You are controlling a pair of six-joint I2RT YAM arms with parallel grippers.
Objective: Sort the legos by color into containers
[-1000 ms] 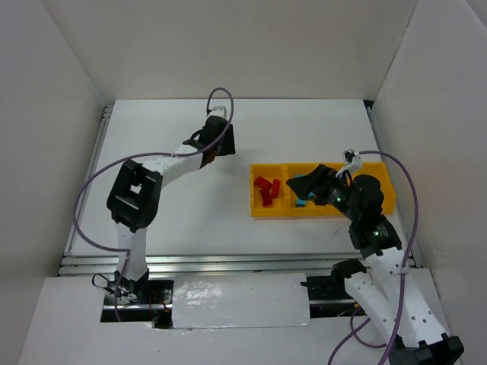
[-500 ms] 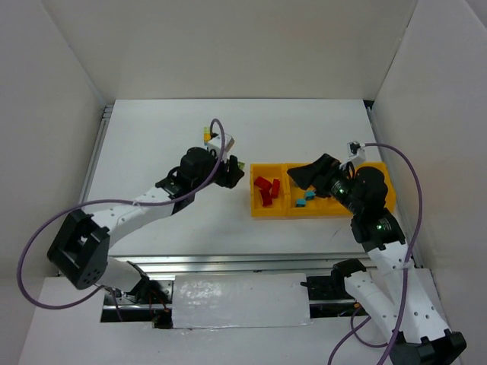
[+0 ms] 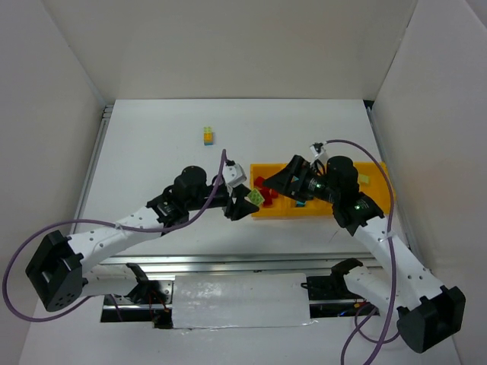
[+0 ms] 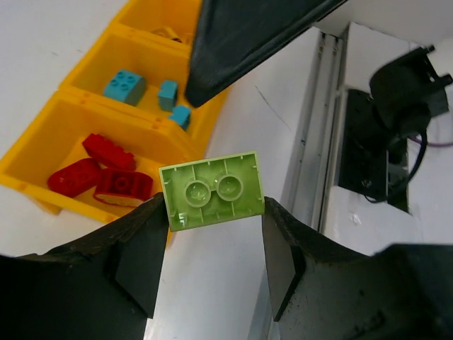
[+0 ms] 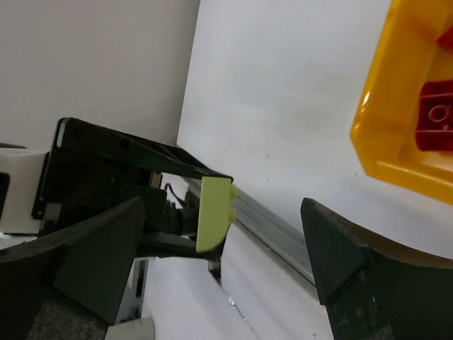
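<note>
Your left gripper point(image 3: 245, 203) is clamped on a pale green plastic brick point(image 4: 212, 190), one finger on each short side, with the brick's hollow underside facing the wrist camera. You are holding it just off the left end of the long yellow-orange plastic tray point(image 3: 270, 214), which lies toward the right edge of the white tabletop point(image 3: 167, 160), about midway between the near and far edges.

Your right gripper point(image 3: 281, 182) has its fingers spread wide. It sits over the tray's left-hand compartments and points at the green brick.

Three red bricks point(image 4: 106, 178) lie in the leftmost compartment, and teal-blue bricks point(image 4: 126, 83) lie in the one beside it. A small clump of joined bricks point(image 3: 208, 135), yellow at its far end, sits toward the far edge, left of centre.
</note>
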